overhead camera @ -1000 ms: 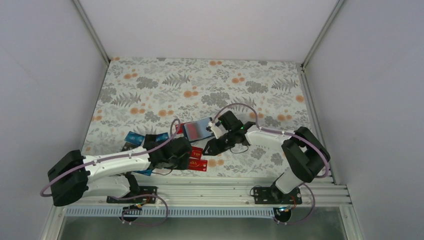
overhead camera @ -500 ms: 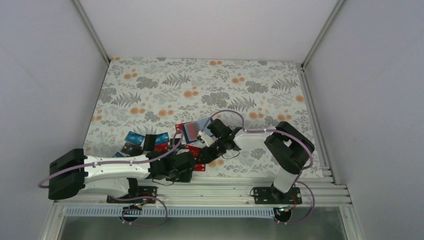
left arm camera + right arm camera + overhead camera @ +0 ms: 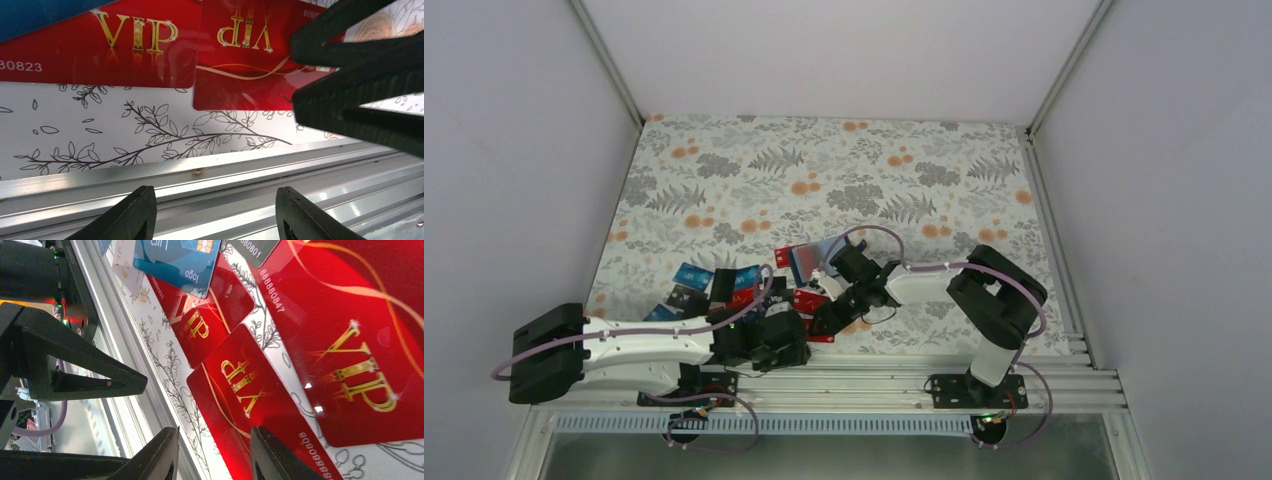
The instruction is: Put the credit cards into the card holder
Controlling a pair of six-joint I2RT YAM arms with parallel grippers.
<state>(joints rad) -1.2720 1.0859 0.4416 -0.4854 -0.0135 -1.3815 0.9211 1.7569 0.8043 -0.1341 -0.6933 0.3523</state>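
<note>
Two red VIP credit cards [image 3: 100, 45] [image 3: 240, 60] lie side by side near the table's front edge, also seen as red cards [image 3: 816, 334] from above. My left gripper [image 3: 217, 215] [image 3: 792, 350] hangs open over the aluminium rail, nothing between its fingers. My right gripper [image 3: 215, 452] [image 3: 824, 318] is open, low over a red card [image 3: 235, 385]; one fingertip [image 3: 275, 455] sits over that card's edge, the other beyond it. More cards, light blue [image 3: 689, 272] and black [image 3: 722, 284], lie to the left. The card holder [image 3: 804, 260], light blue inside, shows partly behind the right wrist.
The aluminium rail [image 3: 210, 170] runs along the table's near edge just below both grippers. The two grippers are close together; the right one's black fingers [image 3: 360, 75] fill the right of the left wrist view. White walls enclose the flowered cloth [image 3: 824, 170].
My left gripper has opened and drawn back toward the front rail. My right gripper has slid left and nearer, from beside the card holder to over the red cards.
</note>
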